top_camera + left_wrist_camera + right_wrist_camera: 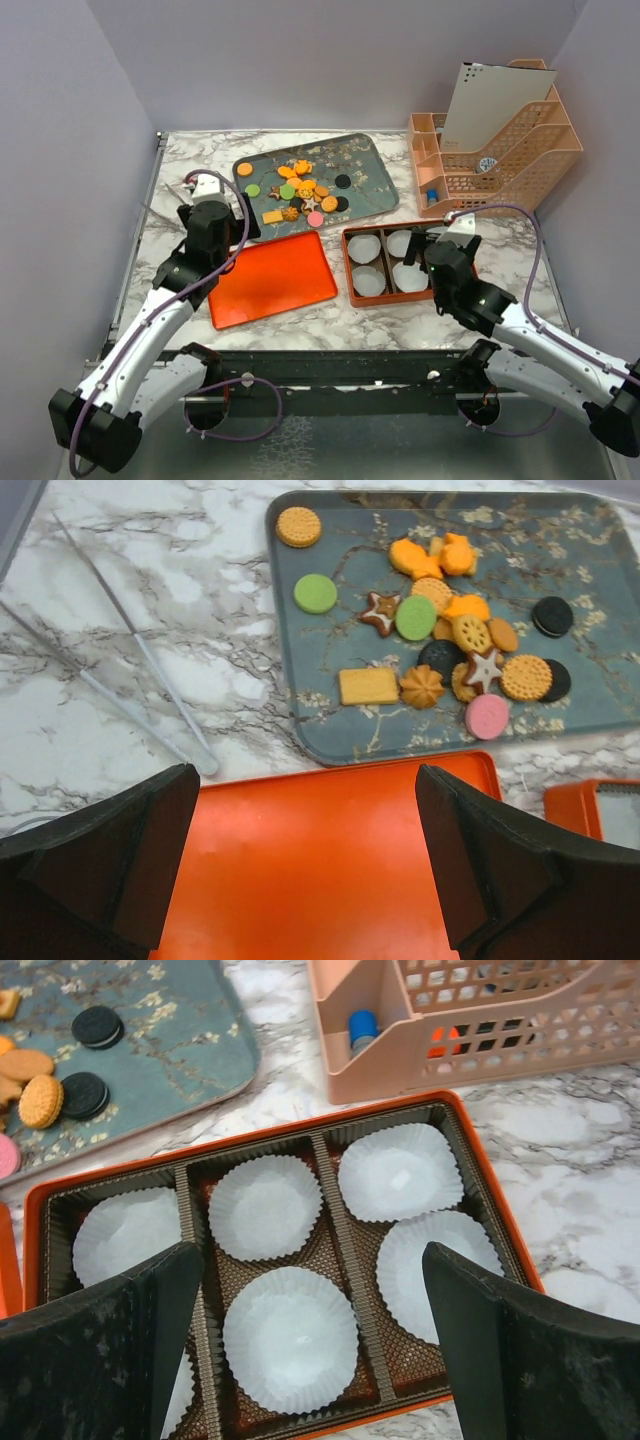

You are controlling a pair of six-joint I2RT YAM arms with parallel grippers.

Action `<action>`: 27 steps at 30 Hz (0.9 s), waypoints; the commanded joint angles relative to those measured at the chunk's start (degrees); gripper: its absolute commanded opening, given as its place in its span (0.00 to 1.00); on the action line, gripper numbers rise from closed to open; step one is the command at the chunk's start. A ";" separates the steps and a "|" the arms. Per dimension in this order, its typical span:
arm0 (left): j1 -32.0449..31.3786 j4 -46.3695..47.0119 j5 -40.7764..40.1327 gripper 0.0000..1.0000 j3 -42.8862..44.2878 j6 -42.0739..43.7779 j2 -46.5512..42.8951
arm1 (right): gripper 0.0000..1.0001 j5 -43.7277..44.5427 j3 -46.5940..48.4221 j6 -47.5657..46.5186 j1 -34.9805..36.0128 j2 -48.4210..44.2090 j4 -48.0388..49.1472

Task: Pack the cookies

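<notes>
Though apart, cookies (415,618) beyond left tool (305,820)

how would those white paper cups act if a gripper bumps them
The paper cups look thin and pleated, so probably light and floppy, crushing easily. They seem loose in the box, so a nudge would likely slide or tip one.

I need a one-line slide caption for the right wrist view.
Open right gripper hovers over the orange box of empty paper cups, cookies on the tray behind.
</notes>
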 commanded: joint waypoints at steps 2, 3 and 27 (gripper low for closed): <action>5.64 -0.70 -5.42 0.99 4.37 -5.84 7.08 | 1.00 8.62 -4.29 3.18 -0.14 -6.52 1.77; 7.82 -0.66 -4.21 0.99 4.80 -6.49 8.54 | 1.00 8.82 -5.15 3.20 -0.18 -7.96 2.53; 28.91 -4.37 -5.70 0.99 21.99 -22.11 49.16 | 1.00 12.39 -9.63 3.31 -0.13 -14.41 5.20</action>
